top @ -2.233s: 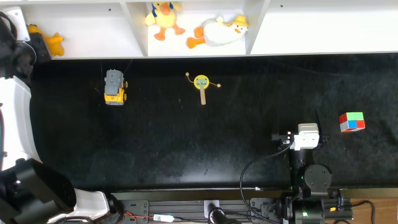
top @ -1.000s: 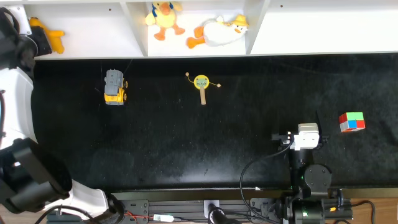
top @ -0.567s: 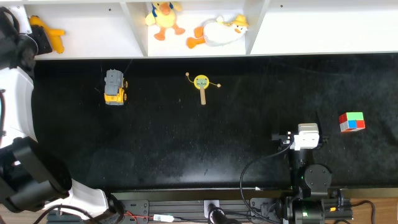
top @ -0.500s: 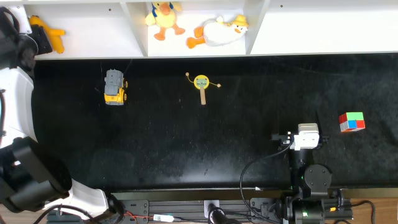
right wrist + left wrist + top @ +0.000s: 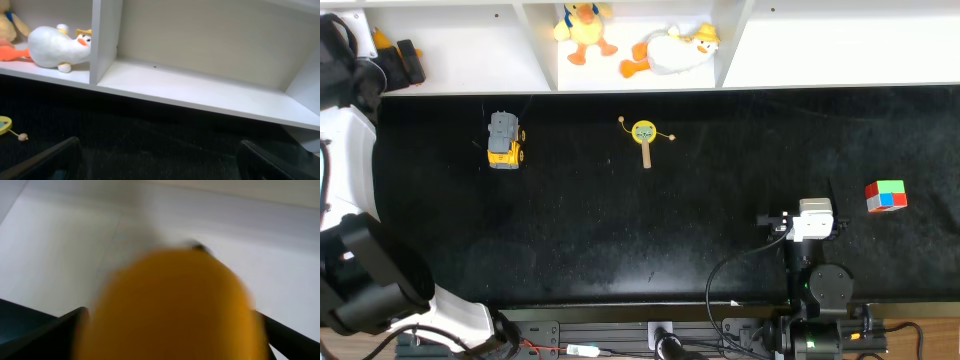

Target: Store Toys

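Your left pincer [image 5: 402, 60] sits inside the left compartment of the shelf [image 5: 470, 60], wide open at an orange-yellow toy [image 5: 170, 305]. Your right pincer [image 5: 160, 147] hangs released above the table [image 5: 620, 230]. On the table lie the toy truck [image 5: 504, 139], the rattle [image 5: 644, 134] and the colour cube [image 5: 885, 196], well apart

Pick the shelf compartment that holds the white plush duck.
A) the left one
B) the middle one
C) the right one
B: the white plush duck lies beside the yellow plush duck in the middle compartment, between the shelf's two dividers.
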`<state>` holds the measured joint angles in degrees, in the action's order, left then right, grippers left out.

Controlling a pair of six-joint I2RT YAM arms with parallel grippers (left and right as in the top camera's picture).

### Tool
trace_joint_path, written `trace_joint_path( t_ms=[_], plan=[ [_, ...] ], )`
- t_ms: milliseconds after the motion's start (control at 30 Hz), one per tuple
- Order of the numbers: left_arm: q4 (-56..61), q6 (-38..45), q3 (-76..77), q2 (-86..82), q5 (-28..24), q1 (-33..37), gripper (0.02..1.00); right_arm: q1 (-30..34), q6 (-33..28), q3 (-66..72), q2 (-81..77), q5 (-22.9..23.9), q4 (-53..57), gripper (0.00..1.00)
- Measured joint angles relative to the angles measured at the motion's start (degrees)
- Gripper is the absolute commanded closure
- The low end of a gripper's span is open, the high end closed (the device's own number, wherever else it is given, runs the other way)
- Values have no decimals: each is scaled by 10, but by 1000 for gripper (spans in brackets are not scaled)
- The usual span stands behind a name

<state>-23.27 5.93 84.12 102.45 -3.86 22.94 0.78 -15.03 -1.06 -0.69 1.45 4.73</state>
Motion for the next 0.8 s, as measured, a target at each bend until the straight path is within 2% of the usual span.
trace_joint_path(
  t_ms=[533,800],
  plan=[
    [-64,0,0,-11,0,0,20,0,0,0,0,0,0,5],
    [-89,5,-38,-83,12,0,20,0,0,0,0,0,0,5]
  ],
)
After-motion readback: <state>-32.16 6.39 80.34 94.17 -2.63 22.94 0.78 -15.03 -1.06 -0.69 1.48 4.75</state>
